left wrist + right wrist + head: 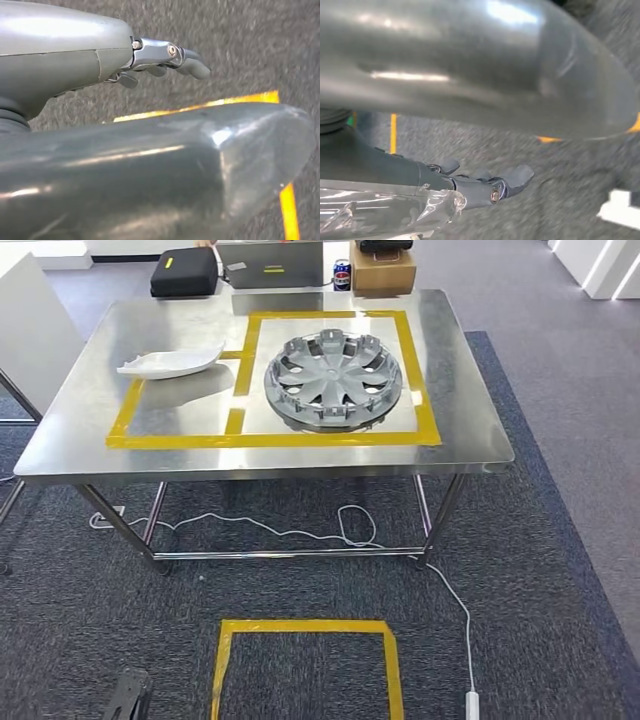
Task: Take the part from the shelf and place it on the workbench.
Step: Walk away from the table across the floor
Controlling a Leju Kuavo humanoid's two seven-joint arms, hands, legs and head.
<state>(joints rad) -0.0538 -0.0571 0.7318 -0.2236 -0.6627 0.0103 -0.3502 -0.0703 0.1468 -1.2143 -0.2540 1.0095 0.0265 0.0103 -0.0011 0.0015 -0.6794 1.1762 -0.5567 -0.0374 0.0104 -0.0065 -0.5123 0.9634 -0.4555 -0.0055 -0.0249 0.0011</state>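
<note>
A grey plastic wheel cover with radiating spokes [333,379] lies flat on the polished steel workbench [460,410], right of centre in the head view, inside the larger of two rectangles of yellow tape [423,400]. To its left, touching the tape of the smaller rectangle, a white curved plastic panel [170,362] rests on the metal, well apart from the wheel cover.

Along the table's far edge, at the top of the frame, stand a black zip case [185,272], a grey laptop [272,264], a blue drink can [342,276] and a brown cardboard box [383,270].

A white cable [302,534] snakes over the dark grey carpet [68,610] beneath the table and runs to a white plug [472,705] at the lower right. A yellow tape square [306,626] marks the carpet at the bottom centre.

In the left wrist view the left hand [166,55] hangs over the carpet, its fingers [192,65] stretched out straight and holding nothing. In the right wrist view the right hand [486,185] is likewise extended over the carpet with its fingers [518,176] apart from the thumb and nothing in them.
</note>
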